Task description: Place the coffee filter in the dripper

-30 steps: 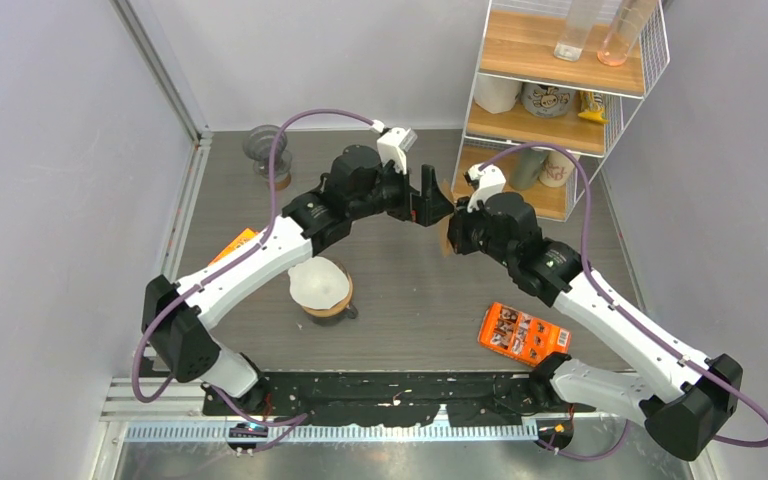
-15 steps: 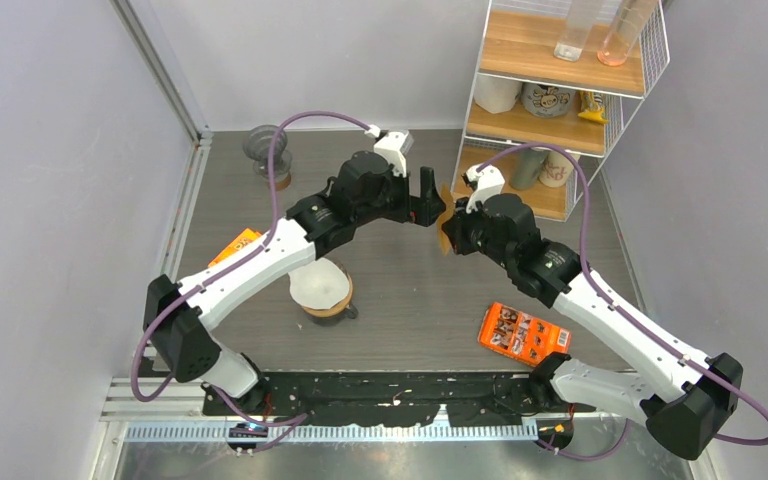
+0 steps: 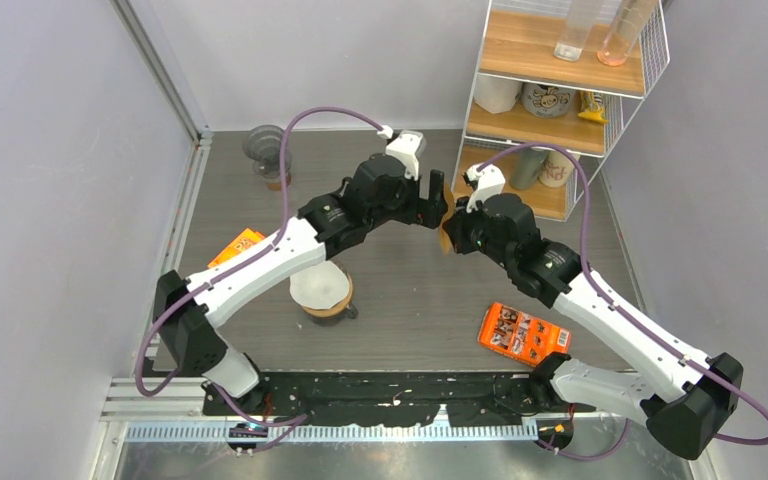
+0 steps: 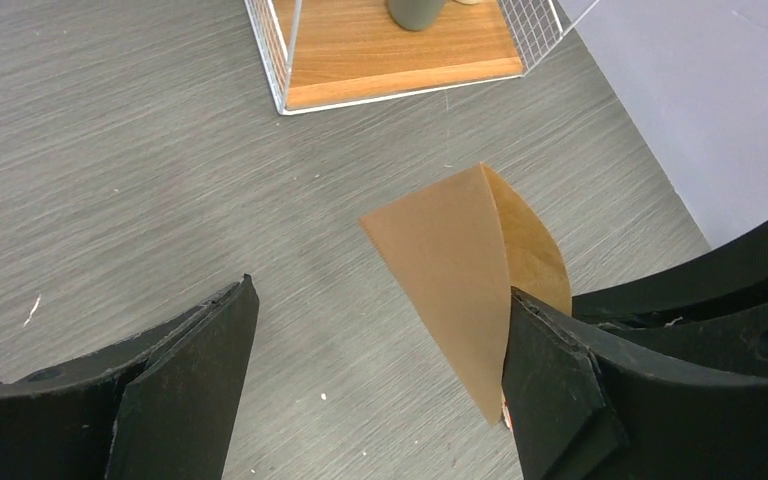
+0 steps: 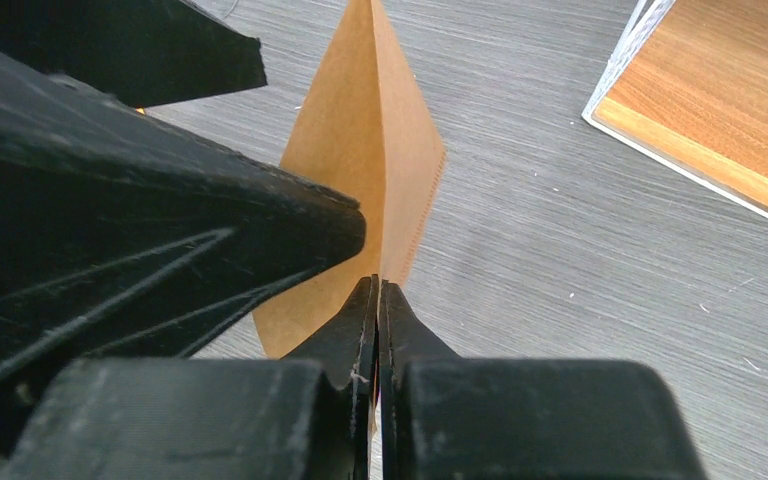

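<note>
The brown paper coffee filter [image 4: 460, 260] hangs above the table's middle, partly spread open. My right gripper [image 5: 377, 285] is shut on its lower edge. My left gripper [image 4: 380, 290] is open and straddles the filter, with its right finger [image 4: 560, 390] against the paper's edge and its left finger well apart. In the top view the two grippers meet at the filter [image 3: 444, 240], left gripper [image 3: 436, 203] facing right gripper [image 3: 452, 222]. The dripper [image 3: 322, 288], a whitish cone on a brown base, stands at the near left under the left arm.
A white wire rack [image 3: 480, 120] with wooden shelves and cups stands at the back right, close behind the grippers. An orange packet [image 3: 523, 333] lies at the near right, another [image 3: 237, 243] at the left. A glass vessel [image 3: 267, 150] sits at the back left.
My left gripper has moved only a little at the filter and now stands around it. The right gripper has kept the filter in the same place.
</note>
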`<move>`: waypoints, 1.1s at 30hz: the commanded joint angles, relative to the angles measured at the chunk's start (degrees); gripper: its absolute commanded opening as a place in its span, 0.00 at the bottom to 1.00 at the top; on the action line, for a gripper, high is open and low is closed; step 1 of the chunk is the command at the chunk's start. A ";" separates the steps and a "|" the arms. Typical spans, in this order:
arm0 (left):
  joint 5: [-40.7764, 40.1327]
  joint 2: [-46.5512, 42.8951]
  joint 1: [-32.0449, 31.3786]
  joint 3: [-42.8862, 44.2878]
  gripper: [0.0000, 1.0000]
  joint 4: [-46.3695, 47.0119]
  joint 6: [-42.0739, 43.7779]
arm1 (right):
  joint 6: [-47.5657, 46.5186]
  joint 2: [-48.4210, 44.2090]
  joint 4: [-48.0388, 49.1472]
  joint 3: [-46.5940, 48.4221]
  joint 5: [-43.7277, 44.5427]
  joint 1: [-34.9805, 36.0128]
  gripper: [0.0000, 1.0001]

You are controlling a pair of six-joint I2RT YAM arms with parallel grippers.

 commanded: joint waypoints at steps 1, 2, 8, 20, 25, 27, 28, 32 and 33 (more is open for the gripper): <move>-1.02 1.93 -0.67 4.07 0.88 -0.82 1.25 | -0.57 -0.32 2.87 3.07 1.75 0.46 0.05; -0.76 2.31 -0.74 4.53 0.86 -1.14 1.18 | -0.51 -0.36 2.86 3.09 2.29 0.48 0.05; -1.84 4.80 -1.48 7.29 0.76 -3.50 1.42 | -0.11 -1.02 3.28 2.95 3.27 0.54 0.05; -7.90 5.69 -2.52 8.32 0.49 -4.70 1.76 | 1.18 -1.54 2.03 2.69 7.90 0.55 0.05; -10.38 5.45 -2.95 8.43 0.32 -5.72 1.63 | 1.79 -2.22 2.51 1.76 10.08 0.57 0.05; -11.35 5.33 -3.02 8.43 0.28 -6.13 1.69 | 2.27 -2.56 2.48 1.38 11.95 0.57 0.05; -11.92 5.29 -3.04 8.41 0.27 -6.46 1.70 | 2.66 -2.81 2.36 1.25 12.53 0.57 0.05; -11.60 5.11 -3.04 8.42 0.24 -7.04 1.99 | 3.11 -2.99 1.85 1.16 14.76 0.57 0.05; -11.38 5.01 -3.05 8.29 0.23 -7.05 2.34 | 3.14 -2.93 1.64 1.26 15.32 0.57 0.05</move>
